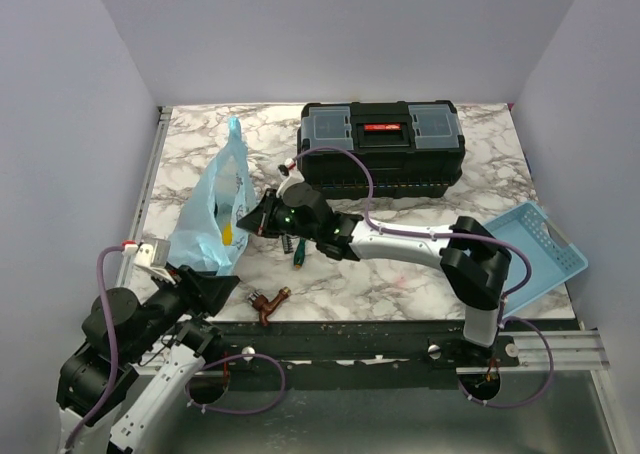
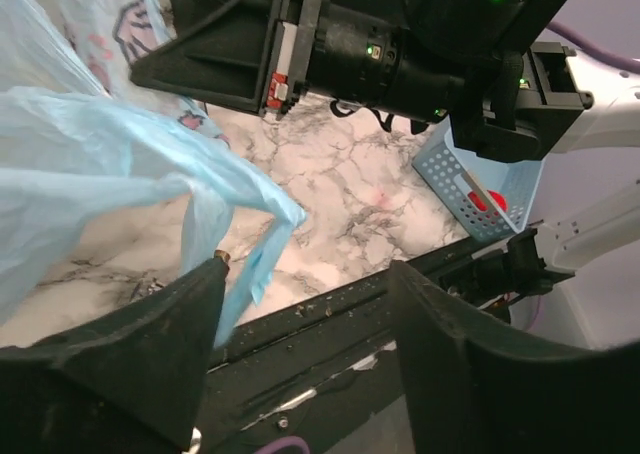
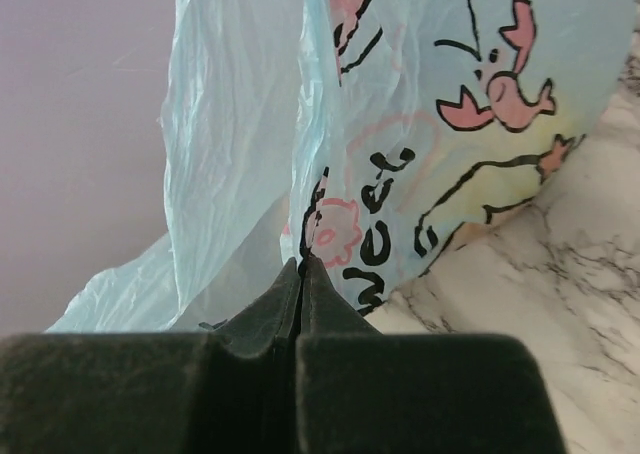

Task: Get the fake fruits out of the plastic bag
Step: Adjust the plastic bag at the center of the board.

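The light-blue plastic bag (image 1: 213, 206) with pink cartoon prints stands upright at the left of the marble table. It fills the right wrist view (image 3: 400, 124) and the left side of the left wrist view (image 2: 90, 144). A yellow fruit (image 1: 229, 236) shows plainly through its open mouth. The grapes and the dark fruit are hidden. My right gripper (image 1: 252, 220) is shut, its tips (image 3: 302, 266) pinching the bag's side edge. My left gripper (image 1: 214, 287) is open at the bag's near bottom corner (image 2: 310, 274), with a bag strip hanging against one finger (image 2: 190, 314).
A black toolbox (image 1: 380, 149) stands at the back. A light-blue basket tray (image 1: 535, 246) sits tilted at the right edge, with a red round fruit (image 2: 483, 200) in it. A small green-and-yellow tool (image 1: 299, 259) and a brown piece (image 1: 268, 302) lie near the front edge.
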Tool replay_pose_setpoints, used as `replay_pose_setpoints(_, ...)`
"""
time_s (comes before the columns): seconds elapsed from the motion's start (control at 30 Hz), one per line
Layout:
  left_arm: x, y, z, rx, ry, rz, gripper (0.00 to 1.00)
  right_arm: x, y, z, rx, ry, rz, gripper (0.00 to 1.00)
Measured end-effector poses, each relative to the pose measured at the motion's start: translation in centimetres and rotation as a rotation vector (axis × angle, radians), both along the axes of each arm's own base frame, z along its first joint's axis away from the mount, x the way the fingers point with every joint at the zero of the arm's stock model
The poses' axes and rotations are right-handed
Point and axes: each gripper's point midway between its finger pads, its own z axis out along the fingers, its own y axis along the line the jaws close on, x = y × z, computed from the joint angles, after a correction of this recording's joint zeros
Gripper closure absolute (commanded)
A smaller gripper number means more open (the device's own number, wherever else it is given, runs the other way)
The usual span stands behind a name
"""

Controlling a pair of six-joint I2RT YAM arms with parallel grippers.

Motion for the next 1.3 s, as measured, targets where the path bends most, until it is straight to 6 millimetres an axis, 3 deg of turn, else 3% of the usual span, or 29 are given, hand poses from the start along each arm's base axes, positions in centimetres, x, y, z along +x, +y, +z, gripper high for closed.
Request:
replay_pose_setpoints(0.2,1.2,1.4,3.7,0.122,-0.078,0.049,0.15,-0.2,-2.0,1.0,-0.024,-0.07,-0.013,0.99)
replay_pose_setpoints(0.33,5.3,2.7,5.1,0.262,-0.046,0.177,0.1,-0.4,-2.6,1.5,-0.014,-0.088,-0.011,0.99)
replay_pose_setpoints(0.5,10.1,4.0,1.7,0.425,0.034,0.322,0.01,-0.9,-3.6,0.5,-0.032,-0.08,-0.012,0.99)
replay_pose_setpoints(0.6,12.4,4.9,-0.8,0.518,0.067,0.404,0.01,-1.2,-4.2,0.3,-0.04,-0.079,-0.014,0.99)
replay_pose_setpoints(0.87,17.5,5.3,-4.2,0.687,0.133,0.509,0.02,-1.2,-4.5,0.7,-0.039,-0.094,-0.018,0.99)
replay_pose_setpoints(1.0,18.4,5.5,-6.7,0.746,0.188,0.521,0.13,-1.2,-4.7,0.6,-0.045,-0.097,-0.019,0.99)
replay_pose_setpoints(1.17,18.7,6.5,-8.9,0.8,0.223,0.557,0.55,-1.3,-5.3,-0.2,-0.068,-0.099,-0.026,0.99)
replay_pose_setpoints(1.3,19.0,7.3,-9.0,0.805,0.208,0.59,0.76,-1.1,-6.2,-0.9,-0.103,-0.108,-0.05,0.99)
